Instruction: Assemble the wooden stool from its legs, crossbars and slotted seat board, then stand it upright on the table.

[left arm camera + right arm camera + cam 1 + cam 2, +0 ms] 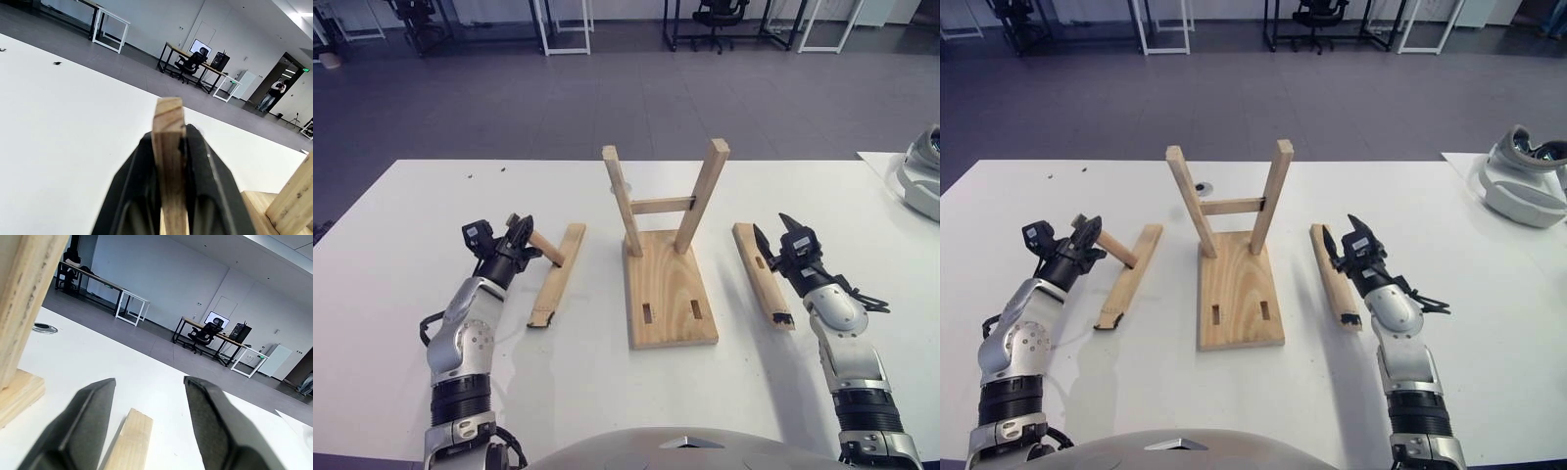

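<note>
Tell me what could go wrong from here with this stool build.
1. The left gripper pinches the short crossbar near one end, so it may twist when pushed into a leg.
2. The right gripper is open beside the right loose leg; closing off-centre could skid it away.
3. The two fitted legs stand splayed on the seat board; a bump might unseat them.

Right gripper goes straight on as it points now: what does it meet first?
Most likely nothing on the table; the right gripper points roughly level, so it would pass above the loose leg.
</note>
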Robot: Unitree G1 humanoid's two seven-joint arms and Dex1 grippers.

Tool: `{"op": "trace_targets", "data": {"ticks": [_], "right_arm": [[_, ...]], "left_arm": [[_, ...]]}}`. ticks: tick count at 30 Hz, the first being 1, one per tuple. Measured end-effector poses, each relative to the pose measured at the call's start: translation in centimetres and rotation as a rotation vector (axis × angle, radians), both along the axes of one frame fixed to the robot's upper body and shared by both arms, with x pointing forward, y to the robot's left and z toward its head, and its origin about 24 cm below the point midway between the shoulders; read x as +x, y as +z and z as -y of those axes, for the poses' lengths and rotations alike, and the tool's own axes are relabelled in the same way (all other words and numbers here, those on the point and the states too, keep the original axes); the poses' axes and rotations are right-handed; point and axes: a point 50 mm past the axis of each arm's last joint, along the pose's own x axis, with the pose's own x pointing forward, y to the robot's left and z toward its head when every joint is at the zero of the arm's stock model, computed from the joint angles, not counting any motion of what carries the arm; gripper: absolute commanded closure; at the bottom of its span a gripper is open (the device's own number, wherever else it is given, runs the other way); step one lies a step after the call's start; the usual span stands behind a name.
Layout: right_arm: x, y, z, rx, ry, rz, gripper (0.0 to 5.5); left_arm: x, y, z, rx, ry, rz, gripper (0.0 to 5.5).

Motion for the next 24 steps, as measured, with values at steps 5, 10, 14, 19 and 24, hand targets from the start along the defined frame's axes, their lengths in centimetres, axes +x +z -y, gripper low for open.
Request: {"op": "trace_targets", "data": {"ticks": [5,10,14,19,24], "right_arm": [[0.1,-0.2,-0.1,-0.005,0.002,-0.004,2.90],[0.1,-0.2,-0.1,-0.032,-0.001,0.001,2.90],[0.1,-0.3,-0.3,-0.041,0.006,-0.001,2.90],[0.1,-0.3,-0.3,-0.041,0.001,-0.002,2.90],[0.1,-0.4,-0.3,-0.043,-0.002,-0.004,2.90]], "left_arm": [[0.0,0.1,0.5,0.059,-0.031,-0.027,5.09],[-0.2,-0.3,2.0,0.234,-0.067,0.023,5.09],[-0.3,-0.4,3.1,0.341,-0.082,0.076,5.09],[-0.4,-1.3,3.3,0.414,-0.066,0.072,5.10],[-0.4,-1.4,3.4,0.413,-0.065,0.083,5.10]]}}
